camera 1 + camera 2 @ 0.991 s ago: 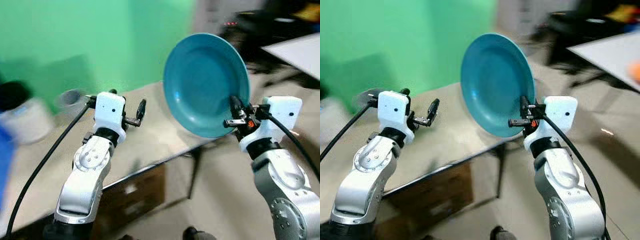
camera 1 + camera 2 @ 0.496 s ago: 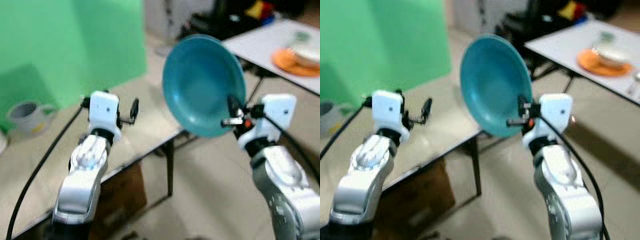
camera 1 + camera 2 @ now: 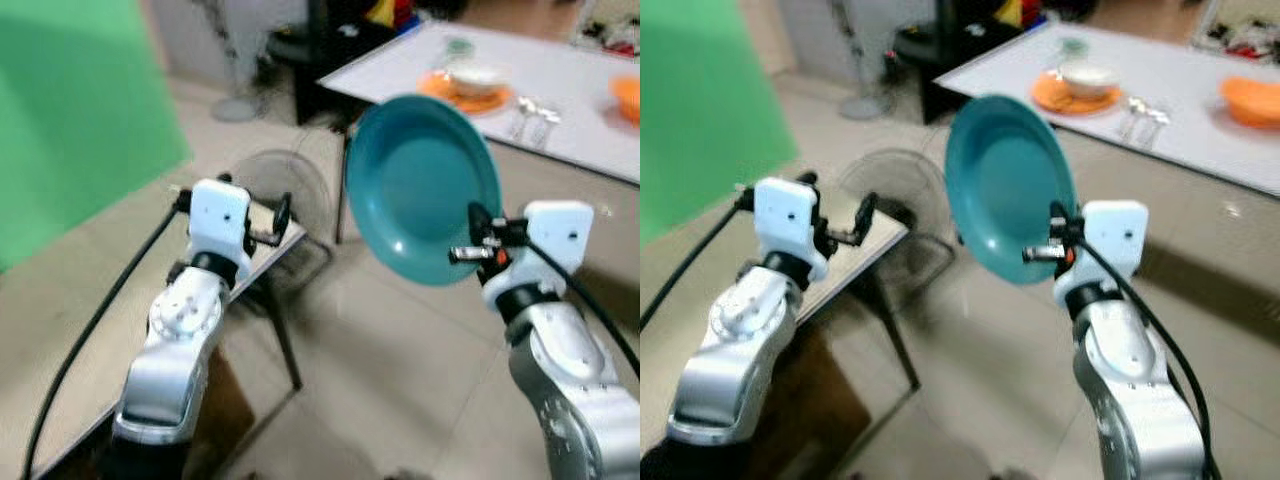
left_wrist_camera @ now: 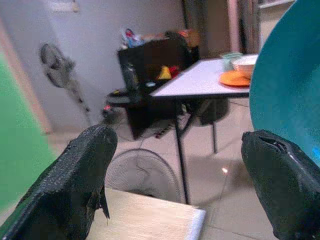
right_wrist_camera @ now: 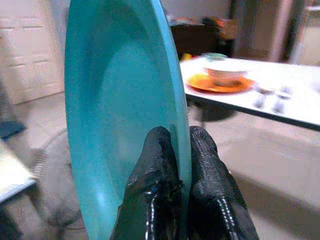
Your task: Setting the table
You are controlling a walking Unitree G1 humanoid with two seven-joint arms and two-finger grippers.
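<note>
While the right gripper (image 5: 175,165) pinches the rim of a teal plate (image 3: 420,185) and holds it upright in the air, the left gripper (image 3: 281,222) hangs empty beside the plate with its fingers spread apart. Beyond the plate stands a white table (image 3: 560,85) bearing an orange dish (image 3: 462,90) with a white bowl (image 3: 476,75).

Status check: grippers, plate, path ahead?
Right gripper shut on teal plate, held upright. Left gripper open, empty. White table ahead; floor fan near path.

A green wall (image 3: 70,120) borders a pale tiled floor (image 3: 400,360), with a white table (image 3: 560,85) and a floor fan (image 3: 890,185) beyond.
</note>
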